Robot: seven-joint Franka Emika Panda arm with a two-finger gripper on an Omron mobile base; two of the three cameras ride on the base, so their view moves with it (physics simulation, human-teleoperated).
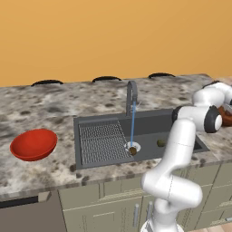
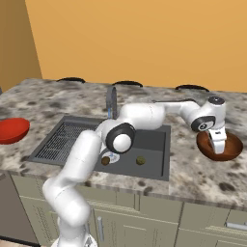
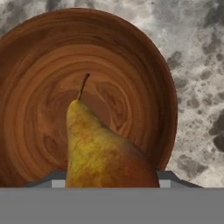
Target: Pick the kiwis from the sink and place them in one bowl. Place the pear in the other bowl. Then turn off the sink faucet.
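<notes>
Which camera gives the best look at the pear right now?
The hand view: the pear looms close between the fingers, above the brown bowl. The right base view has the gripper hiding it; the left base view cuts it off.

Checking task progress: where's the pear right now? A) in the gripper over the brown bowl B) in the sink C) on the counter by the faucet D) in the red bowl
A: the hand view shows the pear between the fingertips with the brown bowl right beneath it, and the gripper hangs over that bowl.
</notes>
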